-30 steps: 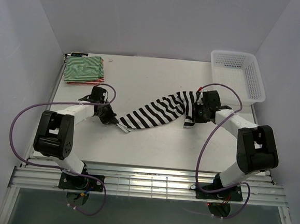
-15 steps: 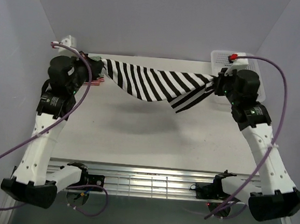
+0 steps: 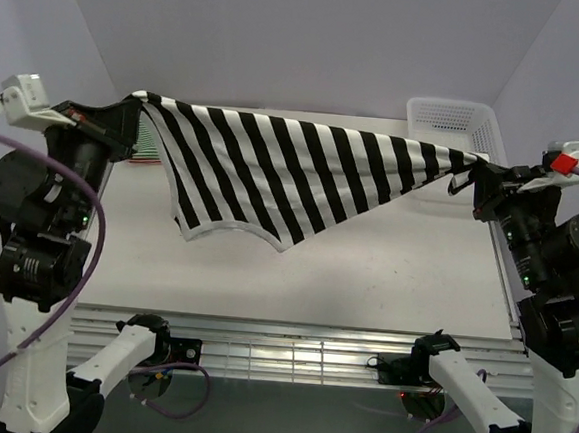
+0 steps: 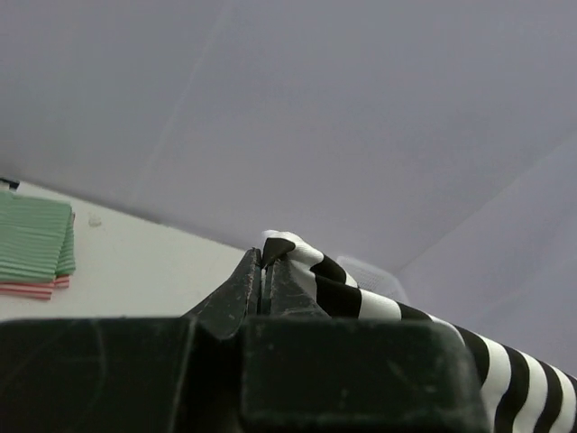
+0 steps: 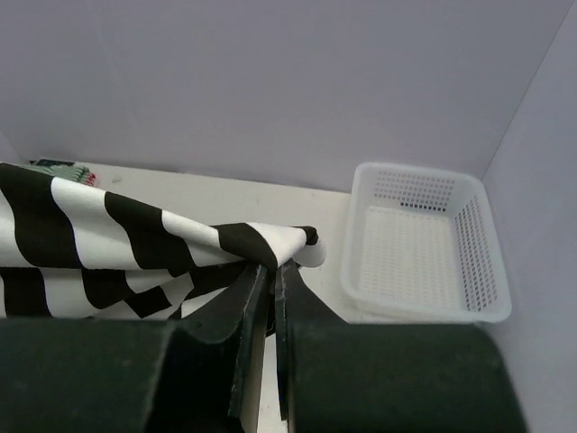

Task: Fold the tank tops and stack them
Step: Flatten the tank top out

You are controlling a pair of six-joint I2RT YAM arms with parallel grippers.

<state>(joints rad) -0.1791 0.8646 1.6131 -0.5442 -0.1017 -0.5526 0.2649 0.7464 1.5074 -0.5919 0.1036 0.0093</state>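
Black-and-white tank top (image 3: 273, 165) hangs stretched above table (image 3: 385, 274), unfolded. Your left gripper (image 4: 261, 268), right gripper (image 5: 270, 271) each clamped on its edge. Green-and-white top (image 4: 32, 239) lies folded on red-and-white top (image 4: 27, 290), far-left corner. You have one left to fold, stack.

Strung side to side above the table (image 3: 365, 283)
Passable underneath, along the bare surface; barred higher up by the black-and-white tank top (image 3: 273, 170); blocked far left by stacked green-and-white tank top (image 4: 34, 239) and red-and-white tank top (image 4: 27, 290), far right by white basket (image 3: 448, 119).
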